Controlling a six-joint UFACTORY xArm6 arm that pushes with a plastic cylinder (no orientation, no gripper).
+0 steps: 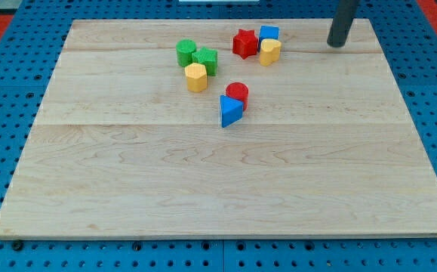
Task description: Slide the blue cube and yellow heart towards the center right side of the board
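Note:
The blue cube [269, 33] sits near the view's top, right of centre, with the yellow heart [270, 51] touching its lower side. A red star [244, 43] lies just left of both. My tip [336, 43] is a dark rod end on the board to the right of these blocks, about a block's width or more away, touching none.
A green cylinder [186, 52] and a green block [205, 60] sit left of the star, with a yellow hexagon [195, 76] below them. A red cylinder [237, 94] and a blue triangle [230, 112] stand near the middle. The wooden board [218, 189] lies on blue pegboard.

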